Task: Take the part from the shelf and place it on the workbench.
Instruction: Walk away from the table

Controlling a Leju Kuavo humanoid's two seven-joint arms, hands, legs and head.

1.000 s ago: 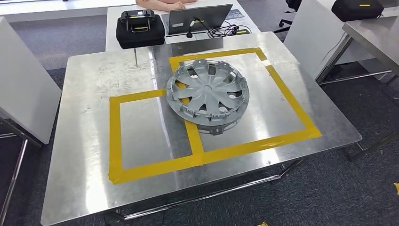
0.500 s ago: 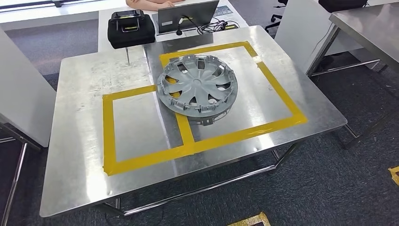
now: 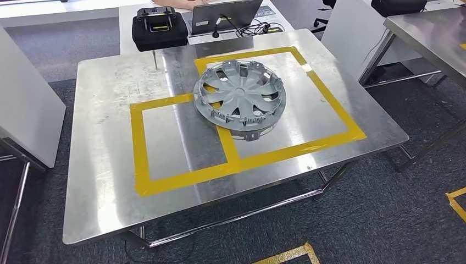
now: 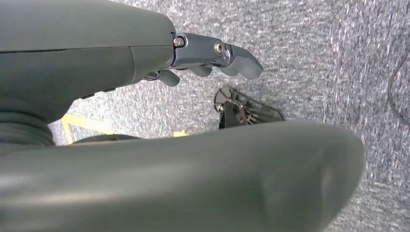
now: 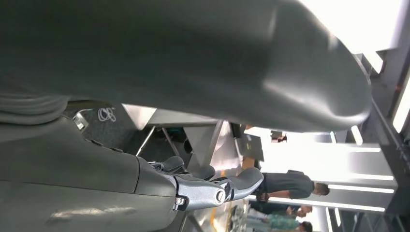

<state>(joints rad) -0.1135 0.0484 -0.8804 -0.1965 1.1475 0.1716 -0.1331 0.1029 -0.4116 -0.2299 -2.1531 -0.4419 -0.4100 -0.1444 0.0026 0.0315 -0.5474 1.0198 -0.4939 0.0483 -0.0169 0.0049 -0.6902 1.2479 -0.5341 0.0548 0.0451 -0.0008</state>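
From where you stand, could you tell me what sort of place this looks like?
Probably a workshop or robot test lab: a steel workbench marked with yellow tape squares, a grey wheel cover lying on it, and a laptop on the desk behind.

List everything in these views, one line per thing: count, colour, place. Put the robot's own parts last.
Wheel cover: one, grey, on the workbench, straddling the tape between the two squares.
Workbench: one, bare steel, centre of the head view.
Tape squares: two, yellow, side by side on the workbench top.
Black case: one, on the white table beyond the workbench.
Laptop: one, dark grey, beside the black case.
Floor tape: yellow strips on the grey carpet.
Left hand: one, grey, holding nothing, above carpet.
Right hand: one, grey, holding nothing.
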